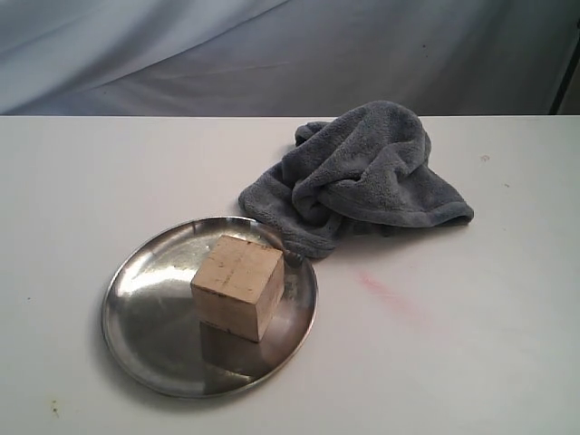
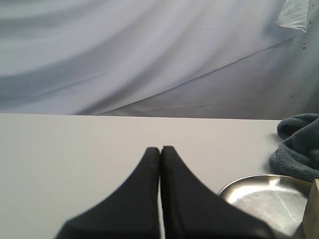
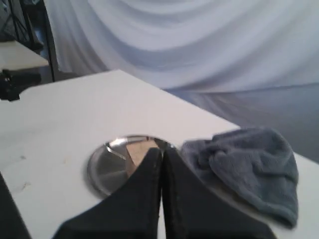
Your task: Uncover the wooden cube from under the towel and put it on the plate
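1. Shut tight, our left jaws show as two dark fingers (image 2: 149,174) pressed flat against each other along their whole length. Nothing sits between them, and they hang above bare desk (image 1: 471,362).
2. Our right jaws are closed in the same way: two dark fingers (image 3: 144,184) meet tip to tip and grip nothing. From the right wrist camera, the fingertips partly hide the things that lie beyond them.
3. We see the wooden cube (image 1: 237,285) fully uncovered and resting flat on one face on the plate (image 1: 149,317). One upright edge is turned toward the exterior camera.
4. The cube stands off-centre on the plate, toward the side nearer the towel (image 1: 372,172), and its reflection shows in the steel in front of it.
5. The plate lies flat on the desk, left of centre in the exterior view. Its polished surface is bare to the left of the cube and in front of it.
6. The towel lies bunched in a crumpled heap behind the plate and to its right. Its lowest fold reaches the plate's far rim — we cannot tell whether it lies on the rim or only against it.
7. Cube and towel are near each other but apart.
8. A faint pink smear (image 1: 385,292) marks the desk to the right of the plate, in front of the towel.
9. A pale draped cloth (image 1: 272,54) hangs behind the desk.
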Motion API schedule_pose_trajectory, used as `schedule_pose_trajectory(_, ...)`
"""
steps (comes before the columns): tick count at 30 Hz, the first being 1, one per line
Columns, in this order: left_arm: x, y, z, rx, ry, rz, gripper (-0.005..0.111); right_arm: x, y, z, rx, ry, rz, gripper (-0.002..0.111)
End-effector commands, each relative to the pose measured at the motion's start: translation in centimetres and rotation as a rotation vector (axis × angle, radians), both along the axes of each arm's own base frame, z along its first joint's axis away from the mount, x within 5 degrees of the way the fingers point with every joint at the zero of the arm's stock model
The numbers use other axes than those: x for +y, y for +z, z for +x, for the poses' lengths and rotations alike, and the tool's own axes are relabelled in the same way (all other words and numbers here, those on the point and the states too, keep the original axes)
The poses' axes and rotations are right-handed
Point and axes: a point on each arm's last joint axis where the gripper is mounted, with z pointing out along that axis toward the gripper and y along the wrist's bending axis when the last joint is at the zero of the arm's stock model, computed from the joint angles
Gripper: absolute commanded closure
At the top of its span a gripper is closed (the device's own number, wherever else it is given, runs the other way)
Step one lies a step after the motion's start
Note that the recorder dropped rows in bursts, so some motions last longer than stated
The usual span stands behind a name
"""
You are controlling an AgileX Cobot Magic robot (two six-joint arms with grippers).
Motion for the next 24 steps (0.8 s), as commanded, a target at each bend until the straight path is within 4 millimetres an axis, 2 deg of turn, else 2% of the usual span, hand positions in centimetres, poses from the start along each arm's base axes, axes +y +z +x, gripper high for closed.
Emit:
schedule_pose_trajectory(1, 0.0, -0.1, 0.0, -0.001, -0.001, 0.0, 0.105, 3.9, -1.7, 2.4, -0.149, 0.059, 0.165, 0.108)
schedule_pose_trajectory(2, 0.0, -0.1, 0.0, -0.001, -0.001, 0.0, 0.105, 4.4, -1.9, 2.8, -0.18, 0.065, 0.198, 0.108)
schedule_pose_trajectory(4, 0.0, -0.1, 0.0, -0.001, -0.001, 0.0, 0.105, 6.3, -3.9, 4.2, -0.215, 0.079, 0.241, 0.108)
schedule_pose_trajectory(8, 0.0, -0.1, 0.0, -0.001, 0.0, -0.002, 0.105, 8.9, -8.6, 6.2, -0.129, 0.093, 0.241, 0.108)
schedule_pose_trajectory(11, 0.0, -0.1, 0.0, -0.001, 0.0, -0.002, 0.105, 10.0, -12.4, 7.0, -0.042, 0.093, 0.164, 0.108)
schedule_pose_trajectory(14, 0.0, -0.1, 0.0, -0.001, 0.0, -0.002, 0.105, 10.4, -14.6, 7.3, -0.002, 0.095, 0.121, 0.108)
schedule_pose_trajectory(15, 0.0, -0.1, 0.0, -0.001, 0.0, -0.002, 0.105, 10.4, -15.1, 7.3, 0.001, 0.096, 0.117, 0.108)
schedule_pose_trajectory(24, 0.0, -0.1, 0.0, -0.001, 0.0, -0.002, 0.105, 10.5, -14.4, 7.3, -0.09, 0.107, 0.141, 0.108)
